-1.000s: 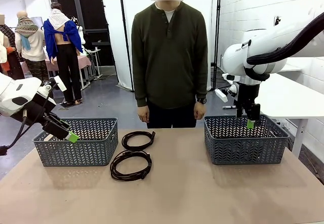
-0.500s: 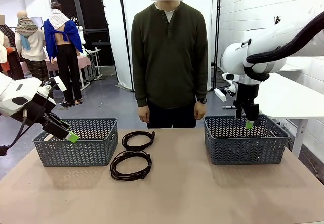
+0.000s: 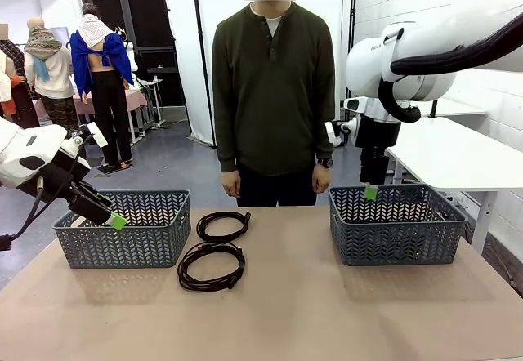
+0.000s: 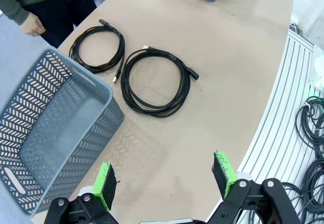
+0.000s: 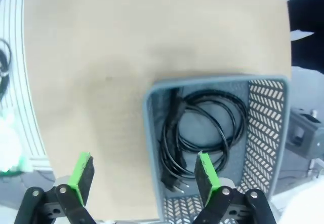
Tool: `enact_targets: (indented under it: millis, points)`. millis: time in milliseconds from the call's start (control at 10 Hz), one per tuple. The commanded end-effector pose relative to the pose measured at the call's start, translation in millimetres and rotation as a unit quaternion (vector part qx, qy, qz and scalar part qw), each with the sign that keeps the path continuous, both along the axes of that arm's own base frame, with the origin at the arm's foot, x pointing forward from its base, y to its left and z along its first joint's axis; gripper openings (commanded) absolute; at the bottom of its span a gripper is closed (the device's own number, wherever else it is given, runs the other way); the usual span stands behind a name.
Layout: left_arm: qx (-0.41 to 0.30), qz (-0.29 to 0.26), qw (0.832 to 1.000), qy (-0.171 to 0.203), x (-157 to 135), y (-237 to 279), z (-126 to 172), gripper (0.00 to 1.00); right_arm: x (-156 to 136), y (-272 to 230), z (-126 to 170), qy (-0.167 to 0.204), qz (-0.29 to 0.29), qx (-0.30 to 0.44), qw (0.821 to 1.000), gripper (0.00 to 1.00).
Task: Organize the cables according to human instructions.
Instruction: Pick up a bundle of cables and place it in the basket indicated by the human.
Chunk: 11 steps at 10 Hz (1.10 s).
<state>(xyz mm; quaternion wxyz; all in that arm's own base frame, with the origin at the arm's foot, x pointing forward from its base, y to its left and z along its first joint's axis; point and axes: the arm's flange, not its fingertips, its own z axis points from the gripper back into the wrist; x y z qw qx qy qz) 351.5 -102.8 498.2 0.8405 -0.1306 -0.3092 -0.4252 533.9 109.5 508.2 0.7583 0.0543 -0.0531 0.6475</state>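
Note:
Two coiled black cables lie on the table between the baskets, a smaller loop (image 3: 222, 225) (image 4: 97, 46) farther back and a larger loop (image 3: 211, 265) (image 4: 154, 82) nearer me. More black cable (image 5: 202, 127) with a plug lies coiled inside the right grey basket (image 3: 398, 238) (image 5: 217, 79); I cannot tell how many cords it is. My left gripper (image 3: 114, 218) (image 4: 163, 181) hangs open and holds nothing beside the left grey basket (image 3: 122, 242) (image 4: 109, 100), which has nothing in it. My right gripper (image 3: 371, 188) (image 5: 145, 172) is open above the right basket's left edge.
A person (image 3: 274, 91) stands at the table's far edge with both hands down. In the left wrist view, spare cables (image 4: 311, 148) lie on a white slatted surface past the table's edge. Bare tabletop (image 3: 327, 312) stretches across the front.
My right arm has risen and swung left, from over the right basket's middle to above its left edge. The left arm and the table cables have not moved.

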Motion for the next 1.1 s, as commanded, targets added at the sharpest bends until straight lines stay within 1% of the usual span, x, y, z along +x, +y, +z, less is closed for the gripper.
enact_targets:
  millis: [0,300,400,500,800,900,1000]
  points:
    - [-0.006,-0.005,1.000,0.001,2.0,2.0,-1.4,1.00,-27.1,11.5,-13.2,-0.031,-0.037,0.042,0.998,1.00]
    - [-0.006,-0.005,1.000,0.001,2.0,2.0,-1.4,1.00,-61.0,31.7,-28.3,-0.064,-0.069,0.086,0.992,1.00]
    - [-0.006,-0.005,1.000,0.001,2.0,2.0,-1.4,1.00,-70.8,36.1,-33.4,-0.069,-0.070,0.096,0.991,1.00]
    - [-0.006,-0.005,1.000,0.001,2.0,2.0,-1.4,1.00,-78.0,39.8,-37.1,-0.068,-0.068,0.107,0.990,1.00]
    - [-0.006,-0.005,1.000,0.001,2.0,2.0,-1.4,1.00,-92.4,47.9,-49.1,-0.050,-0.050,0.125,0.990,1.00]
    - [-0.006,-0.005,1.000,0.001,2.0,2.0,-1.4,1.00,-94.0,49.5,-49.1,-0.050,-0.023,0.125,0.991,1.00]
    - [-0.006,-0.005,1.000,0.001,2.0,2.0,-1.4,1.00,-86.9,50.4,-43.9,-0.045,-0.062,0.104,0.992,1.00]
